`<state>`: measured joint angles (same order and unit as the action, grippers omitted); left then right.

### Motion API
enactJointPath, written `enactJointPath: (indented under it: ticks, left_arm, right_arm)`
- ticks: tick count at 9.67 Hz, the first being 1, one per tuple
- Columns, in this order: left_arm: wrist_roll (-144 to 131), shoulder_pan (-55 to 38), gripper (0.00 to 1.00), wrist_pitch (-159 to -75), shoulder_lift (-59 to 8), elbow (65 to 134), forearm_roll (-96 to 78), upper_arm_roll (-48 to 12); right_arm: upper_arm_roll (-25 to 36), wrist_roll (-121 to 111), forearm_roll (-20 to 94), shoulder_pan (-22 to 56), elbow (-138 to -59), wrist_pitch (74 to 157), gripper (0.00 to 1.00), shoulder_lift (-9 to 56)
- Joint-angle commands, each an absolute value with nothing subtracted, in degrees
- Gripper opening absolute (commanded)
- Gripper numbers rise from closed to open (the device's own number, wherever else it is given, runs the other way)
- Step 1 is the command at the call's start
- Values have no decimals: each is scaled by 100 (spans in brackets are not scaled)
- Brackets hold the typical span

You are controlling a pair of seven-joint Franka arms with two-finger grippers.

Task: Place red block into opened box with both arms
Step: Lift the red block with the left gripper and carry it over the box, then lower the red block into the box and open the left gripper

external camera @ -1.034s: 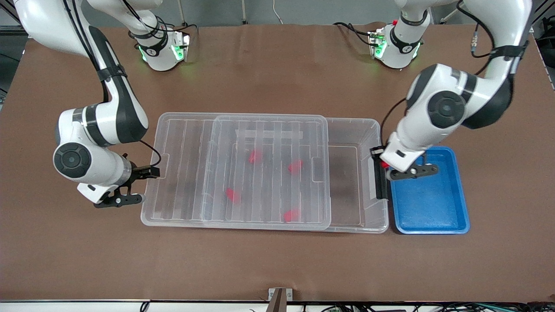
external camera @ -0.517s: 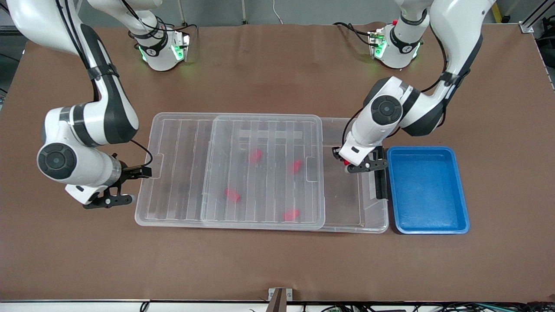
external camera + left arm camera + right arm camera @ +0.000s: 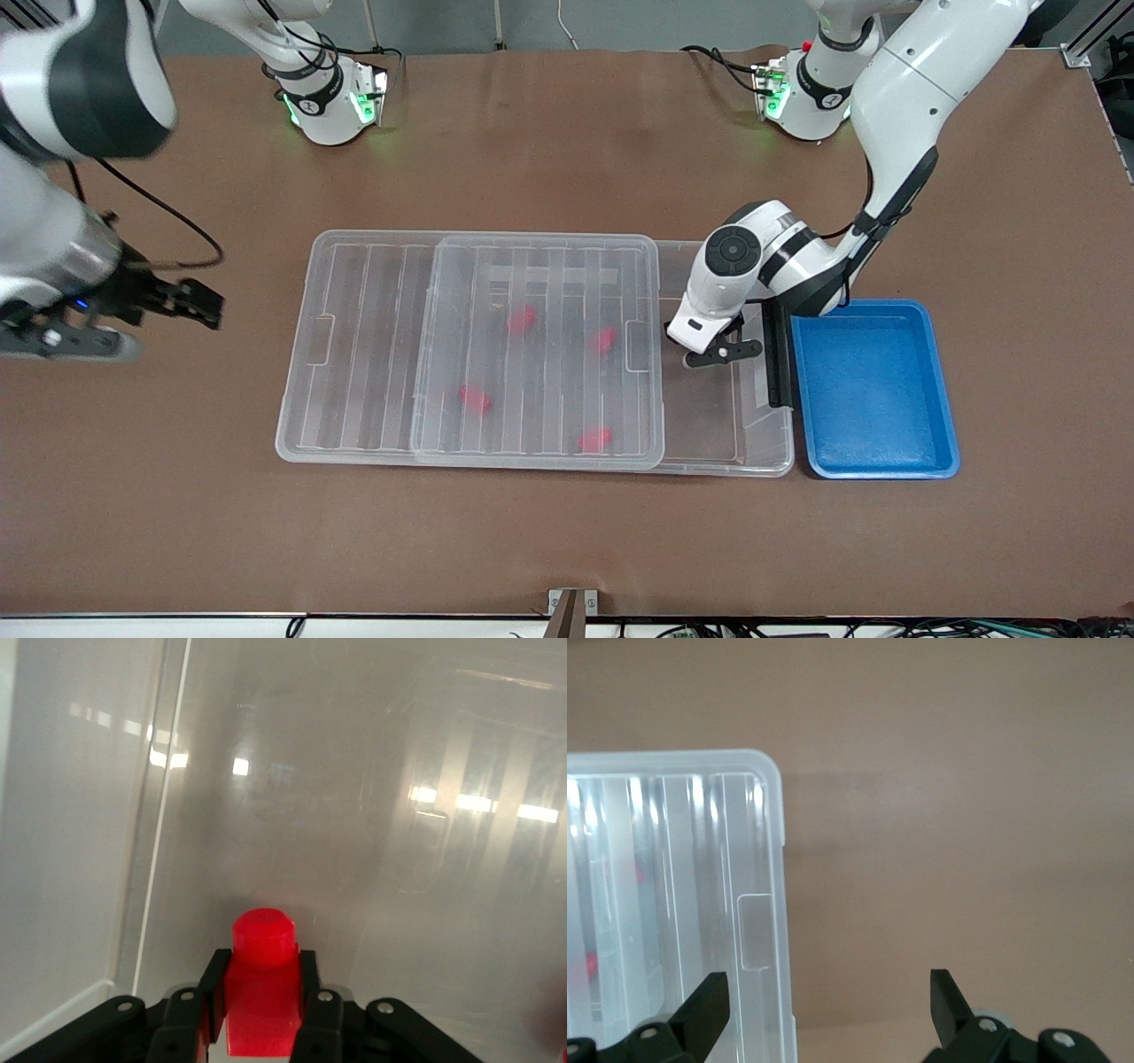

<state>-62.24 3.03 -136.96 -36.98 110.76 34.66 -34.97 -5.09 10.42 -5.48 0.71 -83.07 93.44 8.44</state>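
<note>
Glossy red block (image 3: 262,992), round stub up, sits clenched in the left gripper (image 3: 719,348) over the clear ribbed box (image 3: 762,443); right gripper (image 3: 182,301), frame's left edge, gapes.

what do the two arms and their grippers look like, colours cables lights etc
Both arms are glossy white with rounded segments and black bands at the joints, each joint capped by a dark round disc. Black cables run along the outside. The bases glow green. The left gripper and right gripper are black with two flat fingers and small silver screws.
</note>
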Motion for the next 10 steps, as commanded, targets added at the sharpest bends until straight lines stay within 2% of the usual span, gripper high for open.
enactJointPath:
  ticks: [1,2,4,6,8,10]
  left_arm:
    - [-6319,421,80,-13720,-3833,10899,3534,-3507]
    - [-6311,518,100,-13668,-3658,10855,3525,-3576]
    - [-6197,1078,100,-13309,-3393,10697,3446,-4215]
    - [-6038,2018,100,-12196,-3419,10110,3235,-5514]
    - [-6021,2389,100,-11544,-3393,9697,3234,-6140]
    - [-5471,2609,100,-10448,-3393,8917,3243,-6502]
  right_arm:
    - [102,741,75,35,-8552,8828,100,135]
    - [471,164,123,96,-8552,8572,100,-42]
    - [729,-325,88,105,-8665,8288,100,-237]
    - [729,-334,79,88,-8648,8314,100,-229]
    - [729,-325,70,79,-8640,8323,100,-229]
    - [729,-316,70,70,-8657,8340,100,-229]
